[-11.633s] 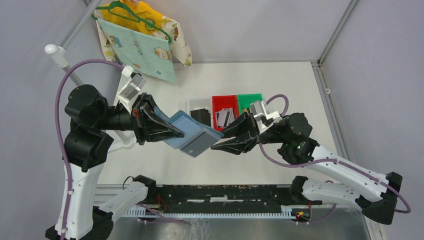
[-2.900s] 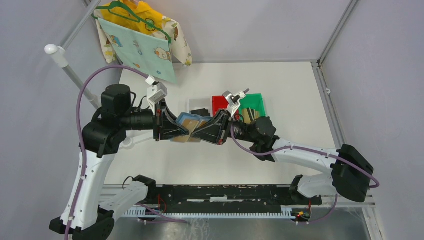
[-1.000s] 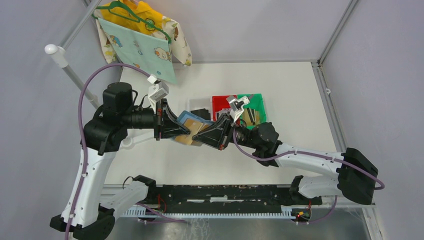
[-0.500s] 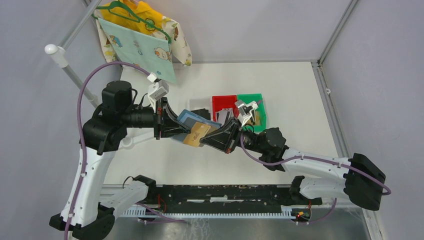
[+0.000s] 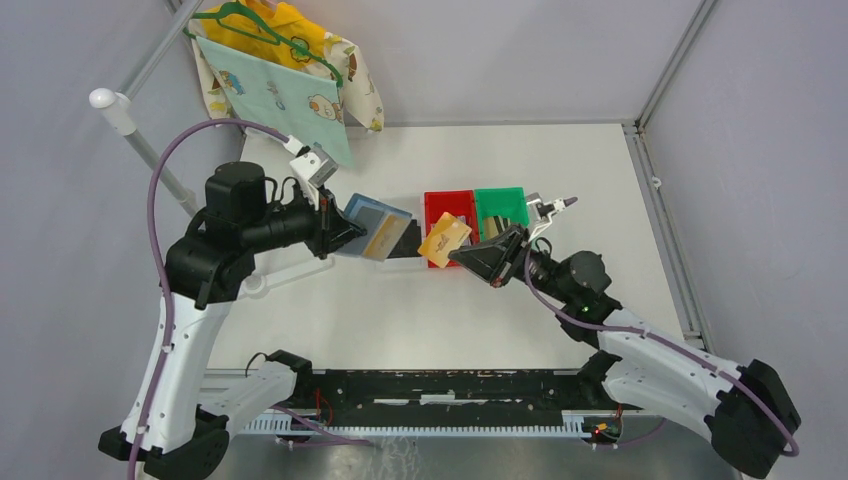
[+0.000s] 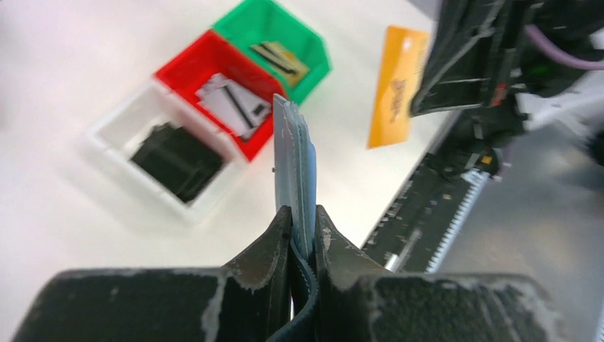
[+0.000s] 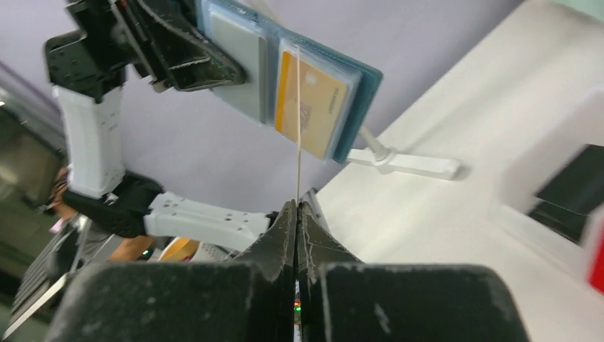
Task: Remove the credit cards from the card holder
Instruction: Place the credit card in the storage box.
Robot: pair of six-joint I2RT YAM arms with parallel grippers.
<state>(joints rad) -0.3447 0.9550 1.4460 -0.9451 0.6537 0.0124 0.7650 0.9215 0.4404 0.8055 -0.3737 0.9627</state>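
Note:
The slate-blue card holder [image 5: 372, 226] hangs in the air, my left gripper [image 5: 347, 234] shut on its left end. In the left wrist view the card holder [image 6: 293, 164] stands edge-on between the jaws of the left gripper [image 6: 303, 222]. A gold-tan credit card [image 5: 444, 239] is free of it, to its right, over the bins. My right gripper [image 5: 466, 256] is shut on that card's lower corner. The right wrist view shows the held card [image 7: 298, 121] edge-on above the right gripper [image 7: 297, 208]. Behind it, the card holder [image 7: 249, 50] shows another gold card [image 7: 317, 107] in a pocket.
Three bins stand in a row on the white table: a white bin [image 6: 114, 135] with black cards, a red bin [image 5: 447, 200] with white-grey cards, a green bin [image 5: 500, 203] with gold cards. Patterned cloths on a green hanger [image 5: 280, 85] hang at the back left.
My right gripper has drawn the gold card out of the card holder and carried it right, over the red bin. The left gripper has swung the holder slightly back and down.

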